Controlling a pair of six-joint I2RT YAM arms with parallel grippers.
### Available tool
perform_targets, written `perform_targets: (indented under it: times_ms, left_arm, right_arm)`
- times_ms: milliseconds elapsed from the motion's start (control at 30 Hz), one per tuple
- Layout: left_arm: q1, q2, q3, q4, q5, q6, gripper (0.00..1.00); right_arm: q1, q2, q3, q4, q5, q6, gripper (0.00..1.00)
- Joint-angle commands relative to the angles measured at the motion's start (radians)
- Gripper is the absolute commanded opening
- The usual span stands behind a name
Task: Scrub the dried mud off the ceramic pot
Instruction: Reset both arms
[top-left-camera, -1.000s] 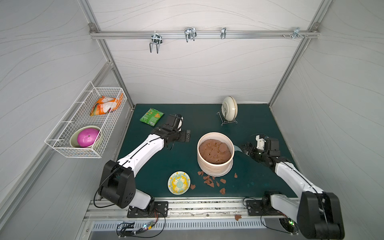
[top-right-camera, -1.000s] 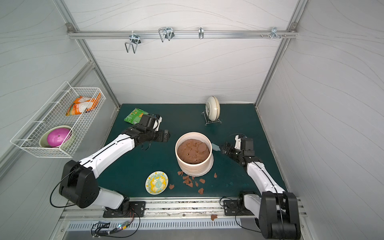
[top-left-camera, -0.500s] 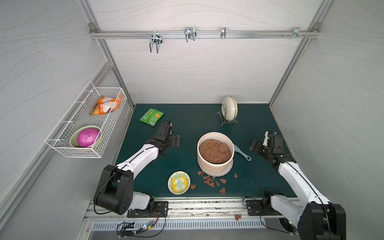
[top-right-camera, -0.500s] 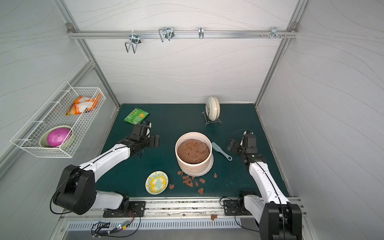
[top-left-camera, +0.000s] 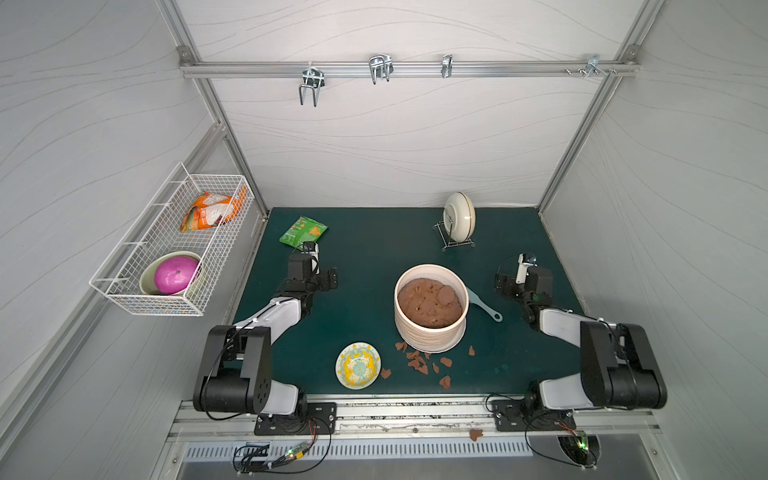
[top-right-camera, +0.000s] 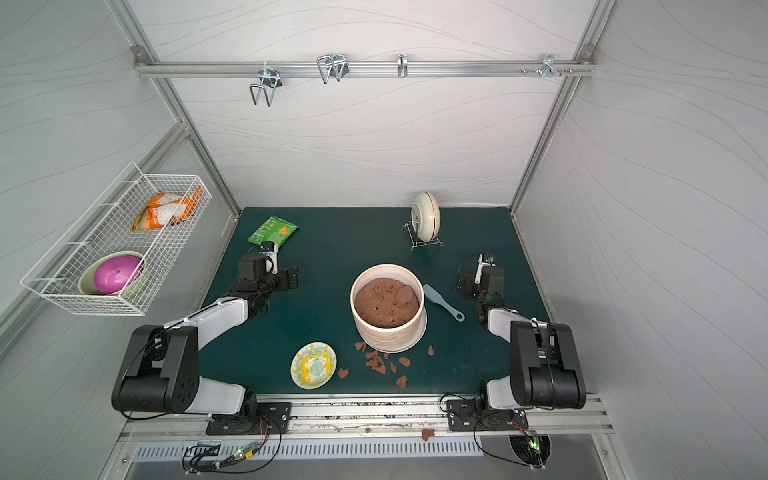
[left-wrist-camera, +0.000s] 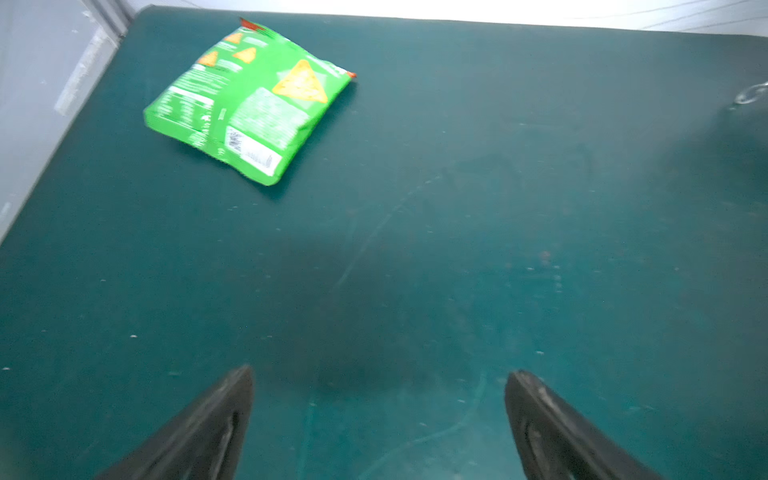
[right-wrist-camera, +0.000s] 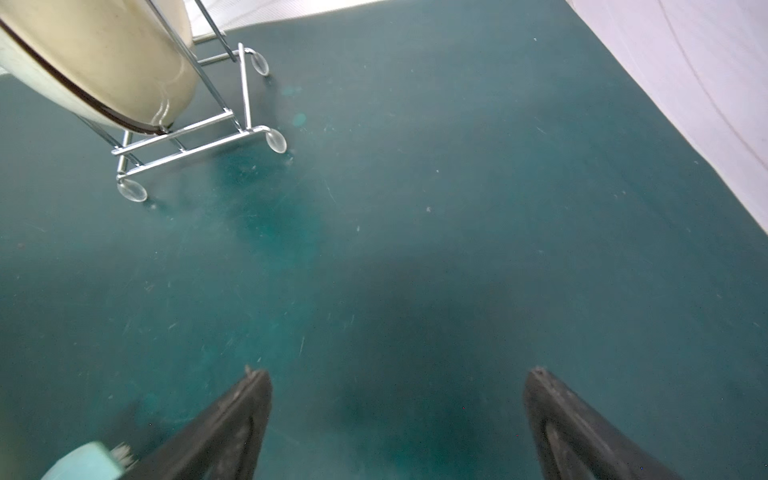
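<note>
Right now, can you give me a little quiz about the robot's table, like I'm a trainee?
1. True or false: the right gripper is holding the light blue brush.
2. Where do the dried mud flakes lie? A) in the wall basket B) on the green mat by the ceramic pot C) on the snack bag
3. Fill in: the cream bowl stands on edge in a wire ____.

Key:
1. False. Its jaws are open and empty, and the brush lies on the mat beside the pot.
2. B
3. rack
</note>
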Motion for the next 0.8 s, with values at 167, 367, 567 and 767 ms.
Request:
perform_targets:
  times_ms: [167,367,567,767]
  left_arm:
    - [0.008,0.061,-0.111,0.374,0.066,0.084,1.00]
    - [0.043,0.112,-0.217,0.596,0.088,0.050,1.00]
    - [0.045,0.125,-0.198,0.593,0.035,0.020,1.00]
    - [0.045,0.121,-0.186,0.561,0.013,0.011,1.00]
  right_arm:
    - [-0.028,0.105,-0.031,0.285,-0.145,-0.049,0.99]
    - [-0.018,0.108,-0.014,0.254,-0.135,-0.061,0.99]
    - [-0.011,0.107,-0.012,0.250,-0.118,-0.062,0.99]
    - [-0.006,0.105,-0.012,0.247,-0.109,-0.066,0.99]
